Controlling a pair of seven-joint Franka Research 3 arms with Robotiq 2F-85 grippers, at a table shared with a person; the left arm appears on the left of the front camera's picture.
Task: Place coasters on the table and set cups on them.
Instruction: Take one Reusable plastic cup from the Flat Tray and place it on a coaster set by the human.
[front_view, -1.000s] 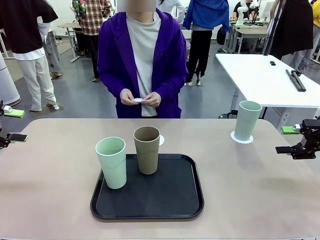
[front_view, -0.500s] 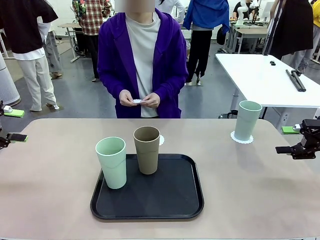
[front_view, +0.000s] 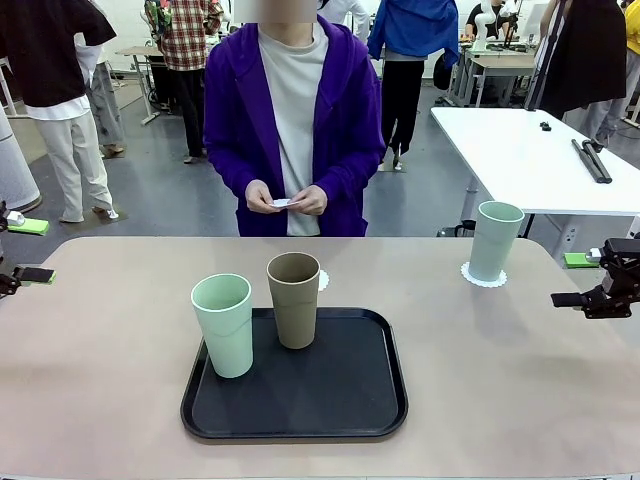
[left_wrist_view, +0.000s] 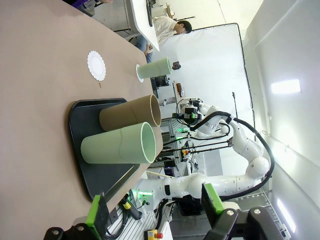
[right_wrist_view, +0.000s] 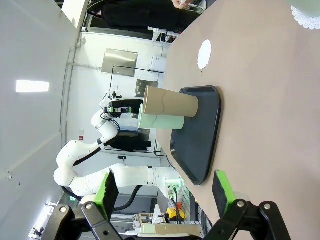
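Tabletop hazards: the beige-pink table (front_view: 500, 380) bears a black tray (front_view: 340, 400) near the robot's edge, where a mint cup (front_view: 224, 325) and a tan cup (front_view: 294, 300) stand upright just beside each other. A finger sliding in for one would likely nudge the other. These tall tapered tumblers look easy to topple, more so if a base catches the tray's raised lip on the way out. A second mint cup (front_view: 496, 241) already stands on its lacy coaster (front_view: 484, 278) at the far right. The left gripper (left_wrist_view: 151, 192) and right gripper (right_wrist_view: 165, 174) hang at opposite ends of the table, both spread wide and empty. A bare coaster (left_wrist_view: 96, 65) lies on the table just behind the tan cup, near the tray's far edge; being light paper, it may skid or crumple under an off-centre landing. The person's hands (front_view: 285, 198) hold a third coaster (front_view: 281, 202) beyond the far edge, not yet laid down, so one cup has no spot.
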